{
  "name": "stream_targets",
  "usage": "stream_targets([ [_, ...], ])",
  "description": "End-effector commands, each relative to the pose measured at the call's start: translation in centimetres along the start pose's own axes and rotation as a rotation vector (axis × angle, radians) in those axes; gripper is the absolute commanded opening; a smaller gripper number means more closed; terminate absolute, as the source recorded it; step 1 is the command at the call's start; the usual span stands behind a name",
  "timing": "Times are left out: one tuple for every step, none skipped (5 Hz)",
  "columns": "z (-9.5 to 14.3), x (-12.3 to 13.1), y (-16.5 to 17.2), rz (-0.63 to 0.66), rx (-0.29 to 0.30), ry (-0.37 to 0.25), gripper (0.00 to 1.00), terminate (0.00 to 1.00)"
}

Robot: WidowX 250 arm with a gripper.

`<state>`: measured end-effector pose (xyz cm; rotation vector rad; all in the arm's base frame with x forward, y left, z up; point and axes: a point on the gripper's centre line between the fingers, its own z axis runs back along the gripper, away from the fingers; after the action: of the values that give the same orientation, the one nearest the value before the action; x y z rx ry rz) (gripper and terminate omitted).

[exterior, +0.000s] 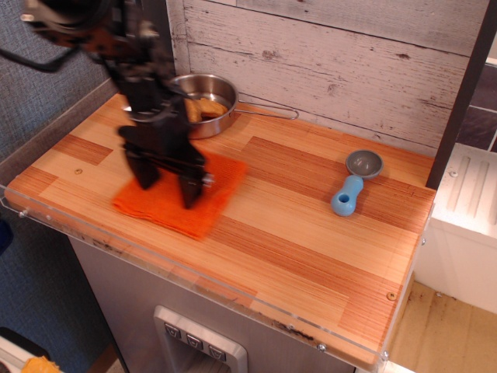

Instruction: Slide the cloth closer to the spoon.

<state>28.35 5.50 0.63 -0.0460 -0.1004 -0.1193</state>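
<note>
The orange cloth (pixel 211 194) lies flat on the wooden counter, left of centre. My gripper (pixel 168 185) stands upright on it, blurred by motion, with its two black fingers (pixel 191 191) spread apart and their tips pressed down onto the cloth. The spoon (pixel 353 186), with a light-blue handle and a grey bowl, lies to the right near the back wall. A wide strip of bare wood separates it from the cloth.
A steel pan (pixel 213 105) with a wire handle sits at the back behind my arm, holding a tan spongy piece (pixel 208 109). A clear plastic lip (pixel 155 260) runs along the counter's front edge. A dark post (pixel 462 93) stands at the right.
</note>
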Motion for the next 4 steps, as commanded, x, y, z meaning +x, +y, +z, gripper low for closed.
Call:
stream_targets([
  [0.4,1.0,-7.4,-0.107,0.020,-0.008,1.00,0.00],
  [1.3,0.7,-8.7,-0.092,0.035,-0.028,1.00,0.00],
  [2.2,1.0,-7.5,-0.004,0.039,-0.050,1.00,0.00],
  [3.2,2.6,-6.0,0.084,0.017,-0.056,1.00,0.00],
])
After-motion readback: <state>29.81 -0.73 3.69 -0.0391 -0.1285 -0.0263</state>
